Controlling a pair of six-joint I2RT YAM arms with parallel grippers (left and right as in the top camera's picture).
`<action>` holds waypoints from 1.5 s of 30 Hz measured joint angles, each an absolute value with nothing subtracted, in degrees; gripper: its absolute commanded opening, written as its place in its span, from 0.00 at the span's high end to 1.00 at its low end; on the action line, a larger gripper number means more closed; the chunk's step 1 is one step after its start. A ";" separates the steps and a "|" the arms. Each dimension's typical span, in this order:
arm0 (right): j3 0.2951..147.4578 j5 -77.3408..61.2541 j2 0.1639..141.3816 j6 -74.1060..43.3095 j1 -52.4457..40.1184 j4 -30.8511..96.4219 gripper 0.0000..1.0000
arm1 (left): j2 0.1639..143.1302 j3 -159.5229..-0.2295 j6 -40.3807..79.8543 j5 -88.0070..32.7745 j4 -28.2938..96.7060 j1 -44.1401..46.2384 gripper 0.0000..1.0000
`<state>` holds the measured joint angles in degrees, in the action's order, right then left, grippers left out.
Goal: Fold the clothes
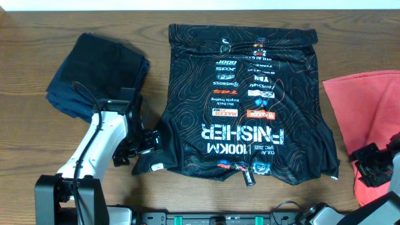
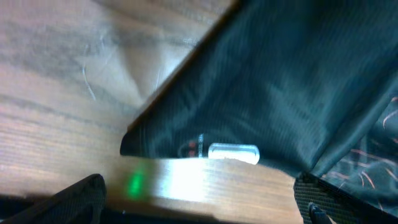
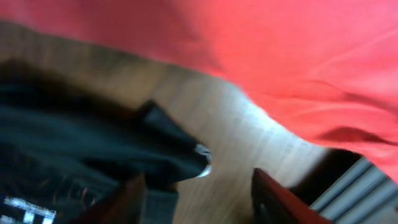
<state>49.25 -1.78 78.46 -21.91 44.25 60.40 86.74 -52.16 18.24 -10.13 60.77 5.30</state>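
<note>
It looks like a robotics lab, because a left robot arm [image 1: 94, 147] and a right robot arm [image 1: 389, 209] stand at the near edge of a wooden surface [image 1: 37, 37] where a black jersey [image 1: 244, 100] and a red T-shirt [image 1: 369, 100] lie.

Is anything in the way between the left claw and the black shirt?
Nothing visible does. The left gripper is open right at the black jersey's sleeve corner, with only bare table beside it. The folded navy cloth lies further back, off to the side.

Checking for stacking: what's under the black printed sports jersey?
Only brown wooden table shows around the black printed sports jersey. Anything beneath its spread fabric is covered.
</note>
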 measured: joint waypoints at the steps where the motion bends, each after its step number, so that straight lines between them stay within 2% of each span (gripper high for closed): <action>1: 48.53 -2.26 78.46 -21.65 43.72 59.77 0.44 | 86.74 -51.96 18.44 -10.11 60.18 5.30 0.02; 5: 43.70 -4.84 78.48 -20.73 42.81 54.50 0.44 | 86.76 -49.93 20.21 -10.07 57.41 5.30 0.00; 7: 41.34 -7.07 78.48 -19.66 42.81 51.68 0.44 | 87.20 -48.95 21.19 -10.15 55.33 5.30 0.06; 13: 38.65 -11.64 78.48 -17.32 42.81 48.90 0.42 | 91.77 -48.29 21.82 -11.07 49.10 5.30 0.42; 20: 38.54 -12.03 78.48 -16.86 42.81 48.42 0.38 | 96.14 -48.40 16.86 -14.66 46.13 5.13 0.75; 22: 38.00 -12.01 78.48 -16.82 42.81 47.55 0.37 | 96.42 -48.47 15.38 -15.55 46.02 4.97 0.93; 24: 36.97 -12.01 78.48 -16.71 42.81 46.22 0.39 | 96.88 -48.51 13.96 -16.64 45.98 4.93 0.94; 25: 36.38 -12.01 78.48 -16.69 42.81 45.54 0.45 | 96.97 -48.53 13.37 -16.95 46.04 4.93 0.94; 26: 35.64 -11.99 78.48 -16.62 42.81 44.71 0.58 | 97.03 -48.58 13.02 -17.28 46.09 4.91 0.94; 27: 34.83 -11.94 78.48 -16.47 42.81 43.81 0.76 | 97.10 -48.69 12.67 -17.41 46.83 4.71 0.94; 28: 34.02 -11.53 78.48 -16.27 42.81 43.27 0.90 | 97.38 -48.99 12.36 -17.32 48.21 4.45 0.94; 29: 33.47 -10.68 78.48 -16.88 42.81 43.24 0.99 | 97.78 -49.45 12.34 -16.69 50.39 3.86 0.94; 36: 36.67 -7.01 78.48 -20.40 43.64 48.23 0.97 | 97.67 -58.22 12.40 -8.80 63.35 -6.28 0.94; 45: 44.34 -5.15 78.48 -20.84 43.81 58.28 0.95 | 94.67 -64.01 12.40 -5.19 66.15 -17.06 0.94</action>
